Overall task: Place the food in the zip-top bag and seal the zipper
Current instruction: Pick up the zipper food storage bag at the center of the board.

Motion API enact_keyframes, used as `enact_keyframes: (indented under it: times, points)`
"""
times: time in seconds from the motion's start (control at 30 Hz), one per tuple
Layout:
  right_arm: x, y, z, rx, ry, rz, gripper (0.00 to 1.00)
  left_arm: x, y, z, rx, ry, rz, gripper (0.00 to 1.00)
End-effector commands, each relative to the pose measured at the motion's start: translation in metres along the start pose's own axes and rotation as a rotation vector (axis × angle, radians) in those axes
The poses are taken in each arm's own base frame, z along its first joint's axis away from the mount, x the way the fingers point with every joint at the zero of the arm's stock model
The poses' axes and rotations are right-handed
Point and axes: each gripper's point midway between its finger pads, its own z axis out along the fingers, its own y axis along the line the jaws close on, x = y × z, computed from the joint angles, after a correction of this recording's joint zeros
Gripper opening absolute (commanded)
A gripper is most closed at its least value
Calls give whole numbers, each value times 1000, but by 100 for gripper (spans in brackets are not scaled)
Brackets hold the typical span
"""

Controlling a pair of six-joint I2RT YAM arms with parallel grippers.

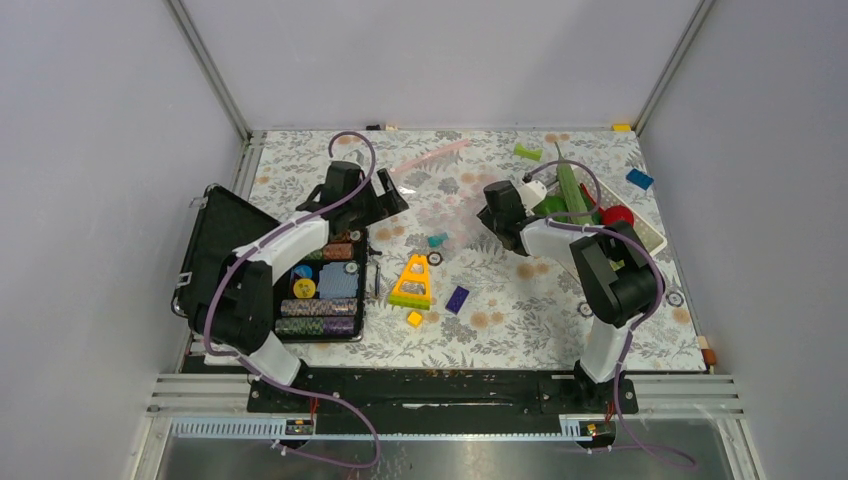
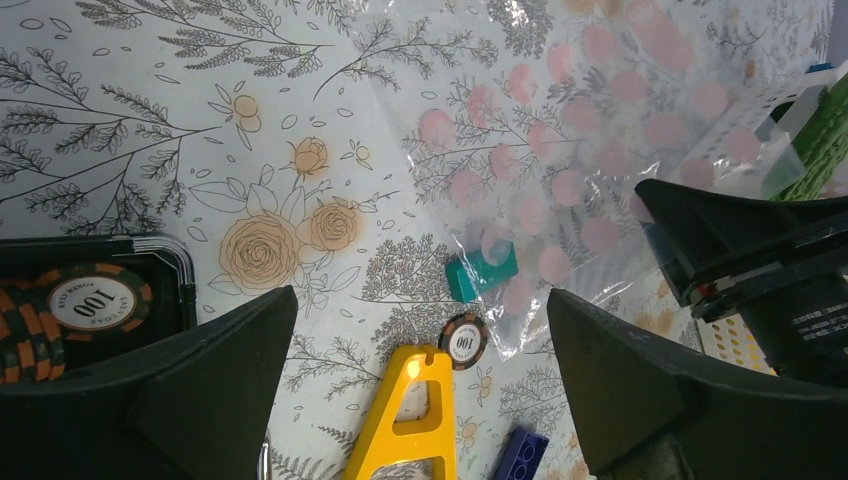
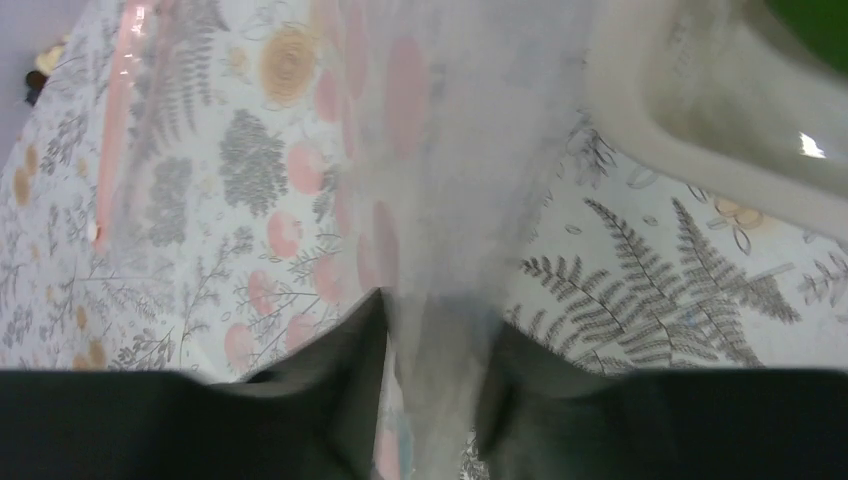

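Fingers (image 3: 330, 395) of my right gripper (image 3: 438, 320) are closing on a bunched fold of the clear zip-top bag (image 3: 430, 170), lying on the floral mat (image 3: 700, 260) beside the white basket (image 3: 680, 110) holding the cucumber (image 1: 568, 185); left gripper (image 2: 420, 300) spread wide, empty, above a poker chip (image 2: 464, 340)

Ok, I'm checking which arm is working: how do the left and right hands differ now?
The left hand is wide open and empty; the right hand is still closing on a fold of the zip-top bag. The left hand hangs near the chip case; the right hand is beside the white basket. Both are black and point slantwise down.
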Motion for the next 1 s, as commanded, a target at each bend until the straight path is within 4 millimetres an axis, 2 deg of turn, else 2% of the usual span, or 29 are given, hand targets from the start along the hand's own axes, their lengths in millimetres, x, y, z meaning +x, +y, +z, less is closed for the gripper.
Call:
enact_keyframes:
  times: [0.0,0.07,0.1,0.23,0.33,0.5,0.6,0.83,0.97]
  points:
    - [-25,40,-6,-143,-100,64,28,-25,-10,-21,31,-95,28,99]
    - [-35,59,-20,-226,-104,-4,6,-28,-7,-29,21,-110,36,99]
    - [-42,71,-31,-277,-105,-47,0,-29,-5,-34,9,-120,42,99]
    - [-66,110,-86,-435,-75,-366,0,-40,3,-59,-28,-208,64,99]
    - [-77,131,-136,-573,-30,-550,0,-51,7,-81,-50,-293,49,99]
    - [-58,129,-220,-798,187,-766,0,-55,17,-106,-27,-362,-26,99]
    - [-41,123,-270,-935,369,-819,0,-47,16,-110,29,-332,-71,99]
    - [-14,122,-372,-1288,536,-833,0,-37,26,-113,-1,-321,-100,99]
    - [-9,118,-433,-1539,684,-721,0,-35,35,-118,-40,-335,-102,99]
